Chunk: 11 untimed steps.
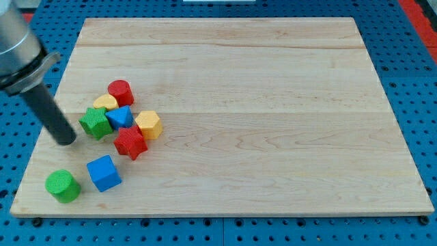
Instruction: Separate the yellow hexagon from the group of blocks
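Now my tip [67, 140] rests on the tabletop [273, 102] at the view's left, just beside the green star-shaped block [95, 123], at that block's 9 o'clock; whether it touches the block I cannot tell; the rod carries no fingers, so nothing is clenched or released. The yellow hexagon [149, 125] sits at the 3 o'clock edge of the group, touching or nearly touching the blue block [121, 117] at its 9 o'clock and the red star-shaped block [130, 143] at its 7 o'clock; a red cylinder [121, 91] stands at the group's 12 o'clock, with another yellow block [105, 102], shape unclear, tucked just below it at its 7 o'clock. Apart from the group, toward 6 o'clock, lie a blue cube [104, 173] and, at that cube's 8 o'clock, a green cylinder [63, 186], near the tabletop's lower-left corner.
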Motion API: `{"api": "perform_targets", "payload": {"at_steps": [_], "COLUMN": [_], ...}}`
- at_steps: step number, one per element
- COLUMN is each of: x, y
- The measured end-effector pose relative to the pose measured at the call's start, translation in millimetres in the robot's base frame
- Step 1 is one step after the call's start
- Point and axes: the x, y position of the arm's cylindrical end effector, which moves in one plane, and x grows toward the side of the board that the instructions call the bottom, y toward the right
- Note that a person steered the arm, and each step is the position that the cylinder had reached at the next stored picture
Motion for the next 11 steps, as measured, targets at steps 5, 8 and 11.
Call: {"api": "perform_targets", "payload": {"at_steps": [5, 8, 11], "x": [-0.4, -31.4, 26.6], "y": [153.8, 202.7, 221.1]}}
